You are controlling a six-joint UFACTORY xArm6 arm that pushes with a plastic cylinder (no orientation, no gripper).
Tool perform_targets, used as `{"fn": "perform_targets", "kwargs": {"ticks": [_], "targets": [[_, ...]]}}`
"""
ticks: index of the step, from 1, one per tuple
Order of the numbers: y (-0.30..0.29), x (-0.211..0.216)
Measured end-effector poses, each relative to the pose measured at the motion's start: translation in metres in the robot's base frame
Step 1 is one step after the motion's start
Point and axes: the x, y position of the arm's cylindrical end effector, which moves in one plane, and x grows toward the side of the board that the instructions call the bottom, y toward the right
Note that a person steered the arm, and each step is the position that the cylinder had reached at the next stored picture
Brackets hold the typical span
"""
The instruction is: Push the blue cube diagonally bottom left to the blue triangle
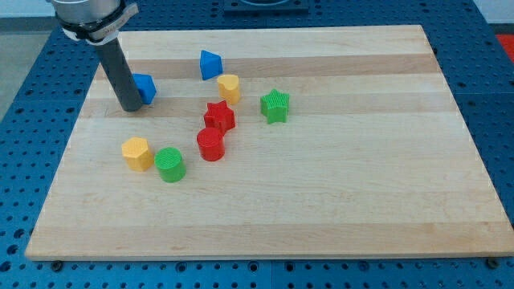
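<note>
The blue cube [146, 87] sits near the board's upper left, partly hidden by my rod. My tip [131, 107] rests on the board touching the cube's left side, just to its lower left. The blue triangle [210, 64] lies up and to the right of the cube, with a clear gap between them.
The wooden board [361, 185] fills most of the view. A yellow block [229, 86] lies just below right of the triangle. A red star [219, 116], red cylinder [210, 144] and green star [275, 105] sit mid-board. Another yellow block [136, 152] and a green cylinder [170, 164] lie lower left.
</note>
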Motion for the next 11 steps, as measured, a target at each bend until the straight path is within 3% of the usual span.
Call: {"fn": "perform_targets", "kwargs": {"ticks": [2, 4, 5, 9, 11], "targets": [[-0.042, -0.009], [-0.052, -0.068], [-0.052, -0.068], [0.011, 0.004], [0.029, 0.019]]}}
